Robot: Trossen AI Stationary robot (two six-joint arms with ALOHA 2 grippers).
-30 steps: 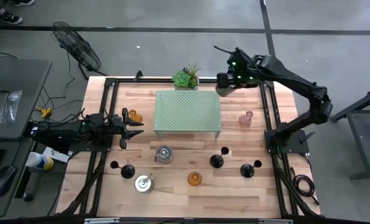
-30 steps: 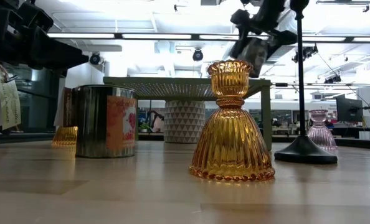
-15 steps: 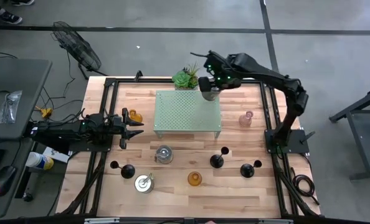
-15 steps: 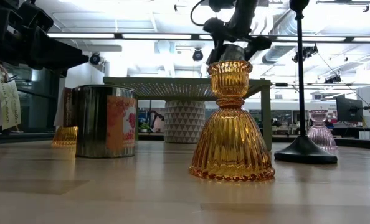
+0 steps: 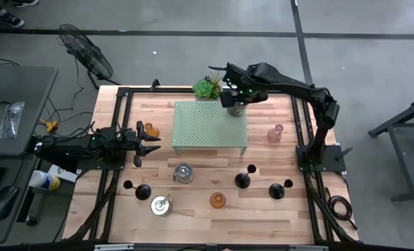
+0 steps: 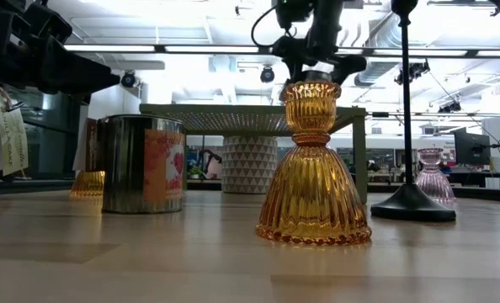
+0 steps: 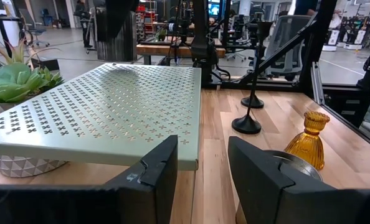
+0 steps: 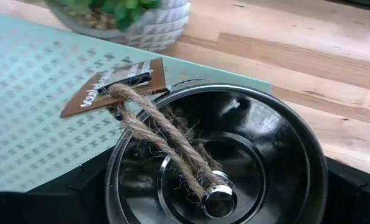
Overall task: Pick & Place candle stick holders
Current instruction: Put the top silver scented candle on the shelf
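- Your right gripper (image 5: 235, 106) is clasping a silvery holder (image 8: 216, 165) over the perforated stand's (image 5: 210, 125) back corner; its twine-tied brown tag (image 8: 116, 86) is showing unreadable script
- Your left gripper (image 5: 143, 141) is waiting half-open beside an amber holder (image 5: 150, 130)

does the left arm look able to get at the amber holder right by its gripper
Probably yes: the left gripper is empty and partly open, and the small amber holder stands just beside it on bare table, nothing between them.

Potted plant (image 5: 208, 88) just beside stand (image 5: 200, 129)
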